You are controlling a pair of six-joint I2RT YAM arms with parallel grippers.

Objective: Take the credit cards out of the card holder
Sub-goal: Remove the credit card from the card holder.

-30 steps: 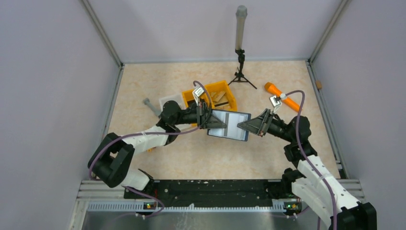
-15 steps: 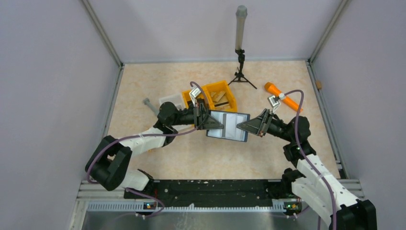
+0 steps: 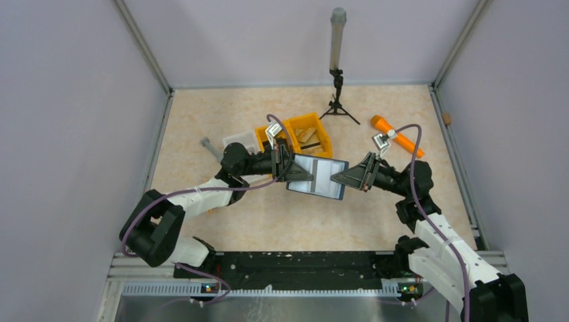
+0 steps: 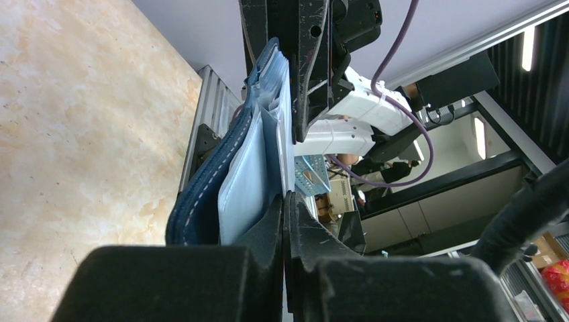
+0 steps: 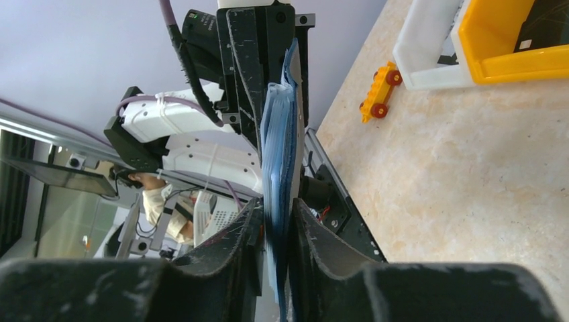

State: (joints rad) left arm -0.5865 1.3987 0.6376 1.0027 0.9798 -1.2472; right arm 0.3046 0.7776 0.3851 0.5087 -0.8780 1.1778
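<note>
At the far side of the desk [image 3: 268, 215] sits a yellow bin [image 3: 315, 127], and a white tray [image 3: 239, 140] butts against its left side. A small grey tool [image 3: 209, 146] lies further left. An orange tool [image 3: 396, 139] lies off to the right, and a black tripod [image 3: 337, 100] carrying an upright tube stands near the back wall. A little yellow toy car [image 5: 379, 90] rests on the desk beside the white tray.

Both arms reach in well above the desk toward the middle, forearms stretched out and pointing at each other. Between them the card holder [image 3: 317, 177] is held spread open, pale inner faces up, raised off the desk just on the near side of the bin. The left gripper [image 3: 300, 173] is at its inner pockets, near the middle. The right gripper [image 3: 340, 178] is pinched on its right edge. The jaws of each are nearly together around the layered pockets.
</note>
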